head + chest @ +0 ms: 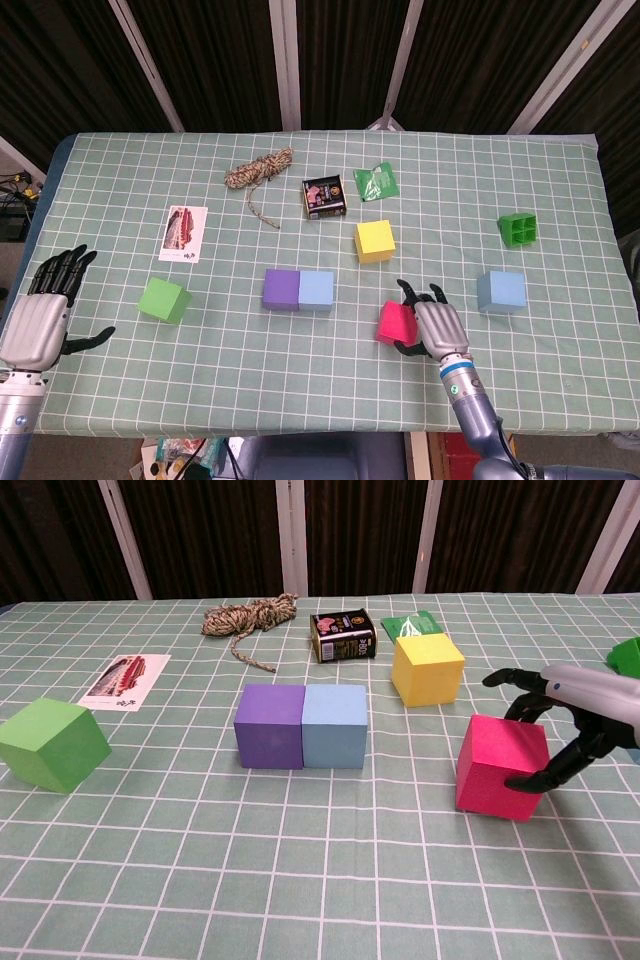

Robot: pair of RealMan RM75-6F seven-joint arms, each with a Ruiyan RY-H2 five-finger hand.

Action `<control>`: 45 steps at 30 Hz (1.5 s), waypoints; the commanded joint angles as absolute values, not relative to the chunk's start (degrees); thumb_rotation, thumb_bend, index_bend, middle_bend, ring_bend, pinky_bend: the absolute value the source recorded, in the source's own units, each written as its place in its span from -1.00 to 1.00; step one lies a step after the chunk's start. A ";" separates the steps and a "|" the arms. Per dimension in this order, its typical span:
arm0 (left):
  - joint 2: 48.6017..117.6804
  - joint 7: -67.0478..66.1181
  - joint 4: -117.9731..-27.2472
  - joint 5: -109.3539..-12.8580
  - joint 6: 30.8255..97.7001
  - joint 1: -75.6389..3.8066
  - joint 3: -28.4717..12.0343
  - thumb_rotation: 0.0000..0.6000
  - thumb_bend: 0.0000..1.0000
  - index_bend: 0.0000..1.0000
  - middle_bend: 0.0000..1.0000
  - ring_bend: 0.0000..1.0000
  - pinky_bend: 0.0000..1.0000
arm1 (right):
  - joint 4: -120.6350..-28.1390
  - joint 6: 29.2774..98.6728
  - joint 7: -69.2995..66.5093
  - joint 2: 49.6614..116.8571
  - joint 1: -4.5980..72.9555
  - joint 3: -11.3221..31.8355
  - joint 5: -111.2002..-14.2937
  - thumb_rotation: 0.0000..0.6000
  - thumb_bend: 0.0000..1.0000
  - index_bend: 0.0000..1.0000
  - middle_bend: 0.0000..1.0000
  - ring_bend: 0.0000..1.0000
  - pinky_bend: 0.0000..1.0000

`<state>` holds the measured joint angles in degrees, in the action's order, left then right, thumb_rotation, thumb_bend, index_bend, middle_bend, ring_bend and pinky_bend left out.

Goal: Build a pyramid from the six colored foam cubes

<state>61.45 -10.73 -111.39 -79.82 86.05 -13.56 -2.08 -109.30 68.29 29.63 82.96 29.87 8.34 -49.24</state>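
While the left hand (40,318) hovers with fingers spread and empty at the table's (560,200) near-left edge, the head view shows the right hand (432,322) grasping the pink cube (394,322). From the chest view, the right hand's (575,720) fingers (521,694) and thumb wrap that pink cube (498,767), right of the adjoining purple cube (269,726) and light blue cube (335,726).

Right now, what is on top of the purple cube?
Nothing: the top of the purple cube is bare in both views. The light blue cube only touches its side. Its underside, on the tablecloth, is hidden.
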 commanded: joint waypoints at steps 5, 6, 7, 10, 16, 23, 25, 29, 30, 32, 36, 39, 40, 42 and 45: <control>61.18 -10.76 -111.24 -79.35 85.47 -13.42 -2.87 1.00 -0.79 -1.00 -0.97 -1.00 -1.00 | -105.42 63.83 24.34 79.89 30.83 9.38 -52.91 1.00 -0.46 -1.00 -0.23 -0.45 -1.00; 61.19 -10.75 -111.22 -79.06 85.32 -13.42 -3.07 1.00 -0.79 -1.00 -0.97 -1.00 -1.00 | -104.57 62.61 23.33 79.27 31.22 9.58 -53.69 1.00 -0.46 -1.00 -0.23 -0.45 -1.00; 61.20 -10.77 -111.20 -78.89 85.22 -13.42 -3.19 1.00 -0.79 -1.00 -0.97 -1.00 -1.00 | -104.06 61.84 22.76 78.87 31.51 9.72 -54.26 1.00 -0.46 -1.00 -0.23 -0.45 -1.00; 61.29 -10.98 -111.04 -78.25 84.79 -13.49 -3.67 1.00 -0.79 -1.00 -0.97 -1.00 -1.00 | -101.62 58.92 20.49 77.54 32.76 10.33 -56.43 1.00 -0.46 -1.00 -0.23 -0.45 -1.00; 61.64 -11.49 -110.68 -76.85 84.13 -13.61 -4.65 1.00 -0.79 -1.00 -0.97 -1.00 -1.00 | -97.47 51.98 15.84 75.35 35.75 11.27 -59.42 1.00 -0.46 -1.00 -0.23 -0.45 -1.00; 62.03 -11.74 -110.55 -75.43 83.66 -13.67 -5.62 1.00 -0.79 -1.00 -0.97 -1.00 -1.00 | -93.68 47.16 12.72 74.87 38.55 11.61 -61.94 1.00 -0.46 -1.00 -0.23 -0.45 -1.00; 62.12 -11.85 -110.53 -75.23 83.59 -13.72 -5.86 1.00 -0.79 -1.00 -0.97 -1.00 -1.00 | -93.11 46.09 12.23 74.79 39.18 11.47 -62.61 1.00 -0.46 -1.00 -0.23 -0.45 -1.00; 62.33 -12.21 -110.39 -74.71 83.23 -13.80 -6.22 1.00 -0.79 -1.00 -0.97 -1.00 -1.00 | -91.92 44.72 10.76 75.40 40.38 11.69 -62.97 1.00 -0.46 -1.00 -0.23 -0.45 -1.00; 62.35 -12.24 -110.36 -74.58 83.17 -13.80 -6.28 1.00 -0.79 -1.00 -0.97 -1.00 -1.00 | -91.80 44.56 10.64 75.54 40.55 11.67 -62.87 1.00 -0.46 -1.00 -0.23 -0.45 -1.00; 62.40 -12.28 -110.29 -74.25 82.93 -13.83 -6.46 1.00 -0.79 -1.00 -0.97 -1.00 -1.00 | -91.76 44.02 10.58 75.83 41.05 11.53 -62.38 1.00 -0.46 -1.00 -0.23 -0.45 -1.00; 62.43 -12.21 -110.16 -73.89 82.59 -13.88 -6.74 1.00 -0.79 -1.00 -0.97 -1.00 -1.00 | -91.80 44.27 11.08 76.61 41.80 11.61 -61.43 1.00 -0.46 -1.00 -0.23 -0.45 -1.00; 62.37 -12.01 -110.02 -73.77 82.44 -13.83 -6.89 1.00 -0.79 -1.00 -0.97 -1.00 -1.00 | -91.82 44.61 11.23 77.29 42.27 11.82 -60.31 1.00 -0.46 -1.00 -0.23 -0.45 -1.00; 62.33 -11.88 -109.97 -73.71 82.39 -13.80 -6.96 1.00 -0.79 -1.00 -0.97 -1.00 -1.00 | -91.70 44.75 11.42 77.56 42.46 11.81 -60.08 1.00 -0.46 -1.00 -0.23 -0.45 -1.00; 62.27 -11.68 -109.87 -73.64 82.26 -13.77 -7.02 1.00 -0.79 -1.00 -0.97 -1.00 -1.00 | -91.41 45.07 11.77 78.04 42.74 11.76 -59.74 1.00 -0.46 -1.00 -0.23 -0.45 -1.00; 62.25 -11.46 -109.66 -73.55 81.93 -13.75 -7.03 1.00 -0.79 -1.00 -0.97 -1.00 -1.00 | -91.07 45.39 12.25 78.77 43.17 11.72 -58.77 1.00 -0.46 -1.00 -0.23 -0.45 -1.00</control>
